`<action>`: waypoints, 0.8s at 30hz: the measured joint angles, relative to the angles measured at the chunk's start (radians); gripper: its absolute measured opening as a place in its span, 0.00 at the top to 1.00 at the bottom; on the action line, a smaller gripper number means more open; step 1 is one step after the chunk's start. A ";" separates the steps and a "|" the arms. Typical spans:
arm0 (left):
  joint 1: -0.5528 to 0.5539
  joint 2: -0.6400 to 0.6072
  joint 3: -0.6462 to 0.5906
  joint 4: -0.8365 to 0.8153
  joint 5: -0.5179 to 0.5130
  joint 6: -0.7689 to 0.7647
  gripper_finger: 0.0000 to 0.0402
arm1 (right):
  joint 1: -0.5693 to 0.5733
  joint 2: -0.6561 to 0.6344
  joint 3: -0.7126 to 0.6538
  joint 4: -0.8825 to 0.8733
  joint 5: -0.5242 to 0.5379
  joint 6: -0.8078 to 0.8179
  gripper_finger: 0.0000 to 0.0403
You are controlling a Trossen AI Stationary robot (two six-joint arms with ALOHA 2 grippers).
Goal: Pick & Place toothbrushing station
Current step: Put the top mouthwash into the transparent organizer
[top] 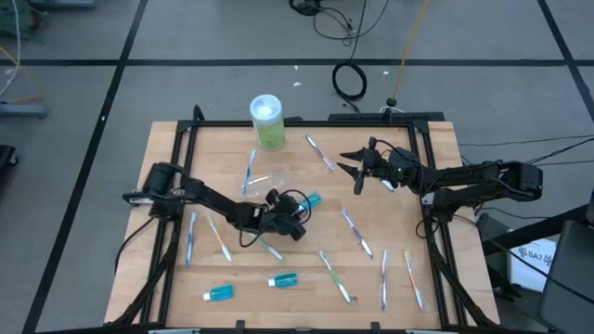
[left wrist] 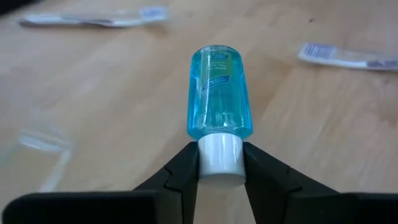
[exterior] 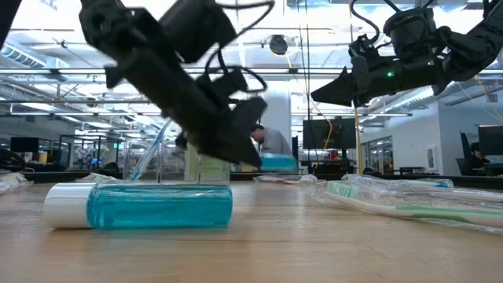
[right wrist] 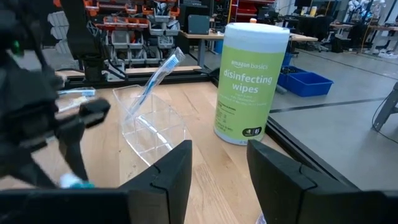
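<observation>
Gripping a blue tube [left wrist: 217, 87] by its white cap, left gripper [top: 295, 215] at table [top: 408, 288] centre; tube's long axis continues the fingers' line, base pointing away toward the right gripper [top: 355, 170]. Right gripper: raised, fingers apart, holding nothing. Clear cup [right wrist: 149, 127] with one toothbrush [right wrist: 157, 78] beside wipes canister [right wrist: 252, 81].

Even, bright overhead light falls across the wooden bench [top: 167, 158], with only soft, faint shadows. At table height, ceiling strip lights glare white behind a dark, blurred arm, and the nearest blue tube [exterior: 140, 205] is slightly soft. The left wrist view is sharp on its tube [left wrist: 218, 87] and blurred beyond.
</observation>
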State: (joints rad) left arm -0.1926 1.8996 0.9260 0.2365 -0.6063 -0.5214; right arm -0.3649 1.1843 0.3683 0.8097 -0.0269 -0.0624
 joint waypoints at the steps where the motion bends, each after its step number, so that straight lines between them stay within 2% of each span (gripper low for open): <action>1: 0.000 -0.025 0.000 -0.039 0.004 0.001 0.72 | 0.000 0.000 0.000 0.000 0.000 0.000 0.64; 7: -0.001 -0.199 0.000 -0.274 0.085 0.035 0.72 | 0.000 0.000 0.000 -0.011 0.000 0.000 0.64; 12: -0.001 -0.311 0.000 -0.390 0.066 0.023 0.72 | 0.000 0.000 0.000 -0.039 0.000 -0.001 0.64; 24: -0.005 -0.445 0.000 -0.606 0.055 0.071 0.72 | 0.000 0.000 0.000 -0.055 0.000 -0.001 0.64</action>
State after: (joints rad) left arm -0.1974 1.4544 0.9264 -0.3698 -0.5512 -0.4503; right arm -0.3649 1.1846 0.3687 0.7544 -0.0273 -0.0631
